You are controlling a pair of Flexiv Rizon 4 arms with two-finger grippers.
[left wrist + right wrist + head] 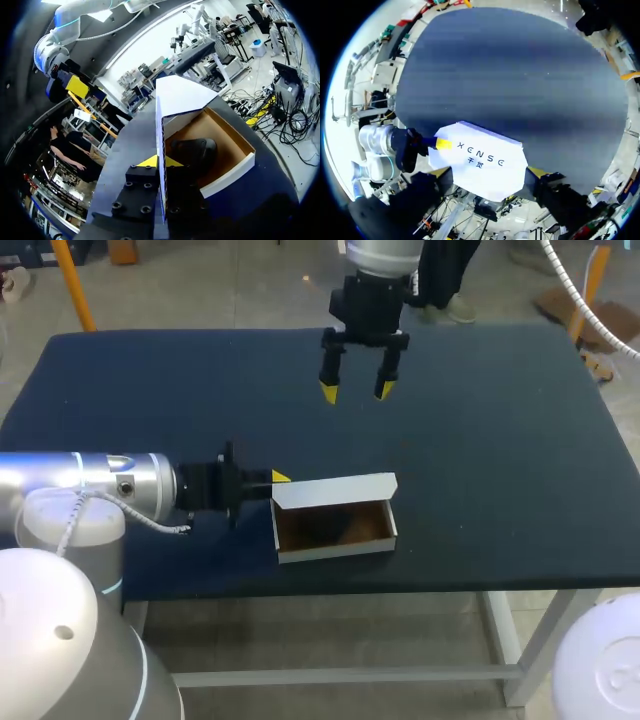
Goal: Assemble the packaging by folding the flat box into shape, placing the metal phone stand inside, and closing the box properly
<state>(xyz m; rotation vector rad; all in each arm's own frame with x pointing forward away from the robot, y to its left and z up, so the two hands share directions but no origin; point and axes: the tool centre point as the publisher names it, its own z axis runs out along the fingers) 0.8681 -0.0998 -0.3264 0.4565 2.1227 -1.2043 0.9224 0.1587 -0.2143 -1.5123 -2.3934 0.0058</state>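
— Where was the box, and how close to an edge?

— The box [335, 540] lay on the dark table [500, 440]. Its front wall ran parallel to the table's near edge and was near it. Far more cloth stretched behind the box and off its right end than in front of it.

— Was it closed?

— No. The lid [335, 490] stood raised along the box's back wall and leaned a little over the opening, with a small flap at its right end. A dark phone stand [192, 150] lay on the brown floor inside the box, toward its left half.

— What had hold of the box?

— The left gripper [159, 162] came in level at the box's left end. It was nearly closed and pinched the lid's left end, with one yellow tip behind the lid and the other on its inner side, both against it. The phone stand lay just ahead of the inner tip.

— And the other one?

— The right gripper [356, 390] hung well behind the box, above the cloth and pointing down. Its two fingers were spread wide and held nothing. It was well apart from the lid, roughly in line with the box's middle, with open cloth between the two.
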